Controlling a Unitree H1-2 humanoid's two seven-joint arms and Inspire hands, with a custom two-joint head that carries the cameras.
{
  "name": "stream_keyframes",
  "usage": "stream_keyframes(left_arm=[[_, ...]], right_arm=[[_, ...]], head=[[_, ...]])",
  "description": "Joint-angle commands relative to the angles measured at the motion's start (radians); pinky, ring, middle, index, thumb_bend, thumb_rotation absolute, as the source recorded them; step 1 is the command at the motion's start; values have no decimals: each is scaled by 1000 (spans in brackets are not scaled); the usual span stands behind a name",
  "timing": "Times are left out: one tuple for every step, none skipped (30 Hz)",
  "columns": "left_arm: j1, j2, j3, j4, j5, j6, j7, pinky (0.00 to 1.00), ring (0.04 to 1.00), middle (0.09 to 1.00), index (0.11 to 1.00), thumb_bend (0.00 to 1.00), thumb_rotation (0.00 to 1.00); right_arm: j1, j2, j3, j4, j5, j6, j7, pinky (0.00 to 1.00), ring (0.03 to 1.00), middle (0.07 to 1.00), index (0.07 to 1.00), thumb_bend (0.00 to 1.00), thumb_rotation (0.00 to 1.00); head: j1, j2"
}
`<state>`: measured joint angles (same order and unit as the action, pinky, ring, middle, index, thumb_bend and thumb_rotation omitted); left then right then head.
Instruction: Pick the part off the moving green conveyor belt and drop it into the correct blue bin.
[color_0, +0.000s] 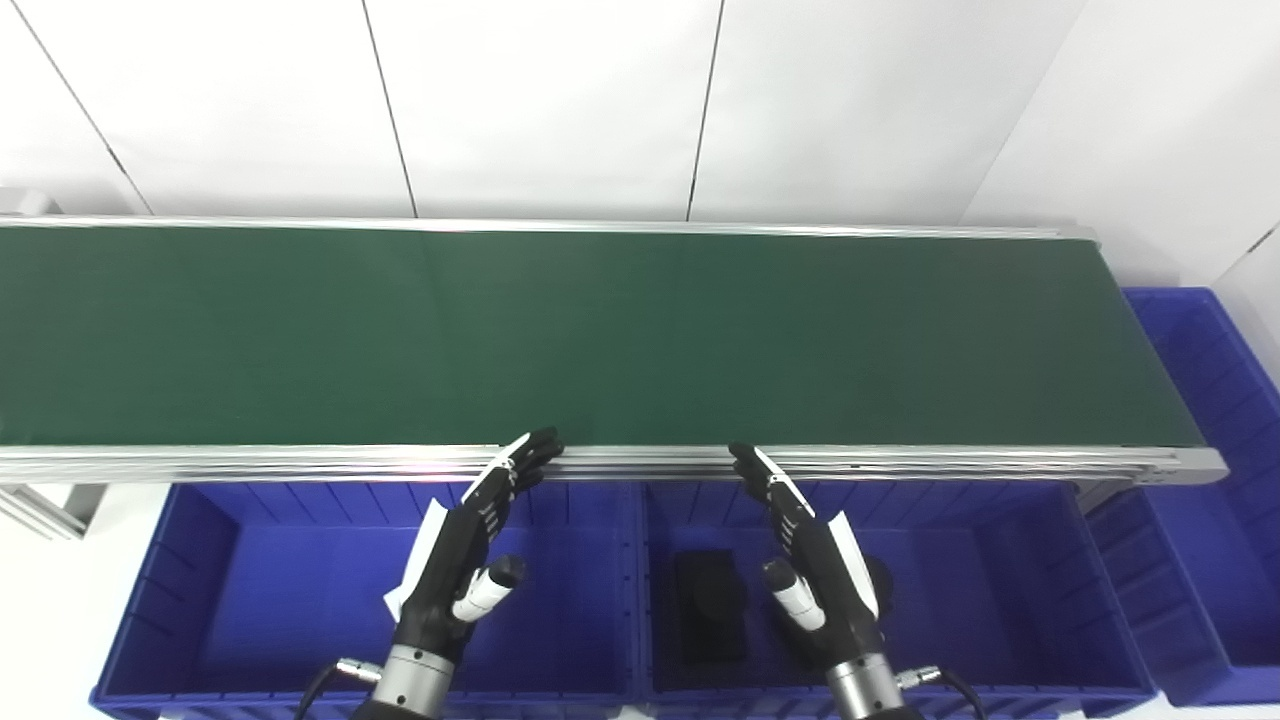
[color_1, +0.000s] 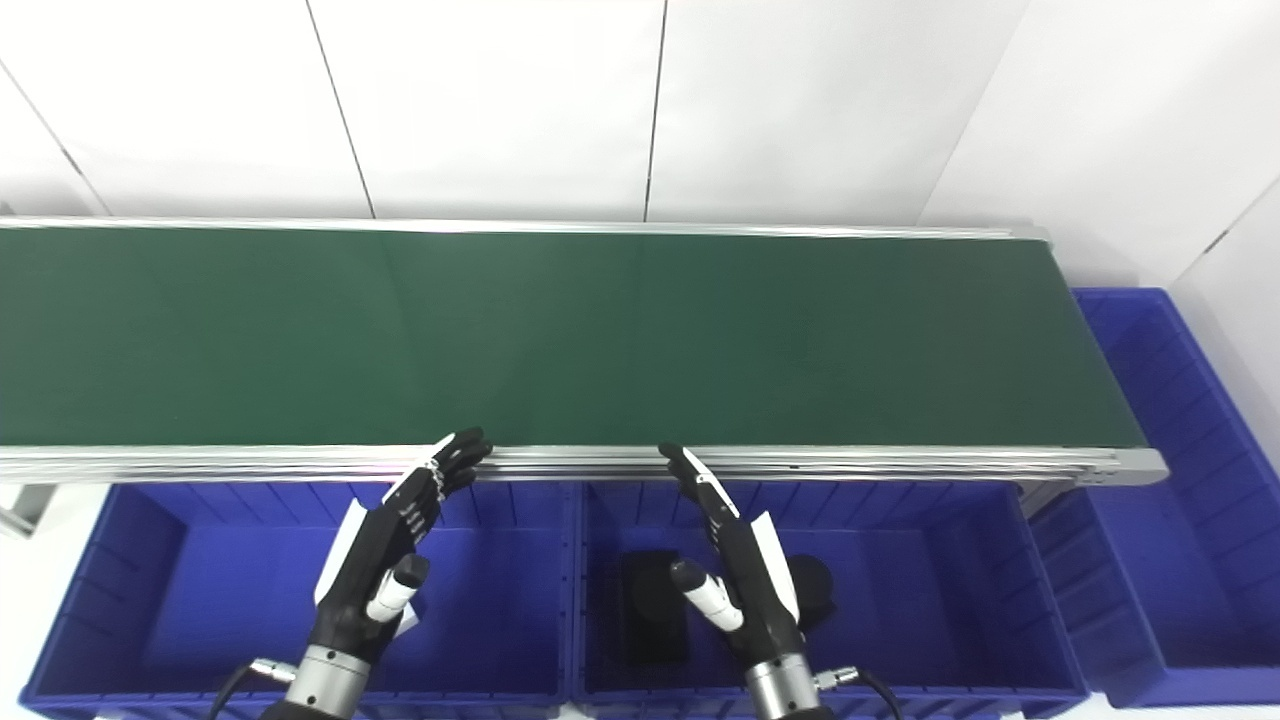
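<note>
Belt: green, running left to right across both views, aluminium rails front and back, its surface bare; no part shows on it in either view. Left bin: blue, below the belt's front rail, with a white patch just beside the left hand, too hidden to identify. Middle bin: blue, touching the left bin along a shared wall; it holds a black block lying flat on the floor and a black round piece just behind the right hand. The round piece shows more fully in the right eye view; in the left eye view the hand covers most of it. End bin: blue, set at the belt's right end, cut off by the picture's edge in the left eye view, shown wider in the right eye view. Left hand: over the left bin, fingers straight and close together, tips at the front rail, thumb apart, holding nothing. Right hand: over the middle bin, same pose mirrored, fingertips at the rail, thumb out, holding nothing. Wall: white panels behind the belt
</note>
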<state>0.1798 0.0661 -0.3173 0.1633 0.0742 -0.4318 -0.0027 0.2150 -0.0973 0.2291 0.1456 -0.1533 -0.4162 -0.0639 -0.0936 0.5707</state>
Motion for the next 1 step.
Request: stream_keyframes(left_arm=[[-13, 11, -15, -17, 10, -38, 22, 858, 875, 853, 841, 1000, 947]], right_arm=[[-11, -5, 12, -15, -5, -54, -26, 899, 918, 930, 902, 940, 978]], head=[[0, 1]])
